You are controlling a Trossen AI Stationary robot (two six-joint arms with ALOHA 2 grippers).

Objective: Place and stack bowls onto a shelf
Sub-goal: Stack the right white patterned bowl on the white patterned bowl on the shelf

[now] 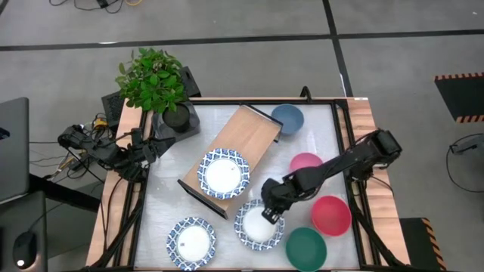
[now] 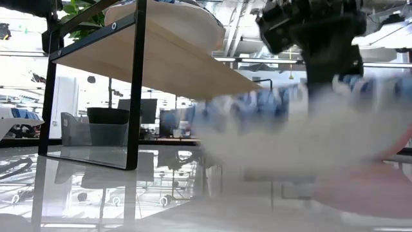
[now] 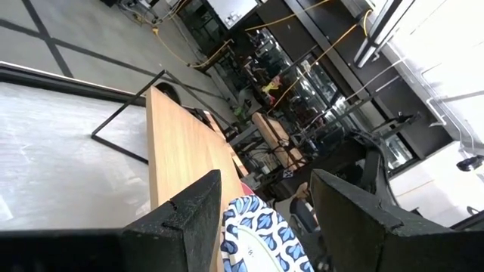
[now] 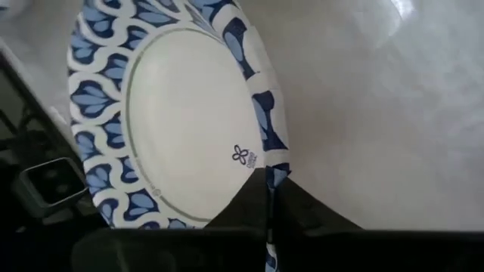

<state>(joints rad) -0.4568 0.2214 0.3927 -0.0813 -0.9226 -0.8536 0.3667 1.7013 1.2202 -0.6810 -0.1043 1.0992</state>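
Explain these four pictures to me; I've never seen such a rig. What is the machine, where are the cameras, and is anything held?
Two dark robot arms work at a table. One camera looks straight down, one sits at tabletop height, one rides each wrist. The right gripper is shut on the rim of a white dish. The left gripper waits open near the plant. A second dish lies on the wooden shelf, a third on the table, with blue, pink, red and green bowls.

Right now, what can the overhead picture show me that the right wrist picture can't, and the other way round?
Only the overhead view shows the shelf bearing a white dish, the plain bowls and the plant. Only the right wrist view shows the right gripper shut on the rim of the patterned dish, plus a small logo. Both show that dish and gripper.
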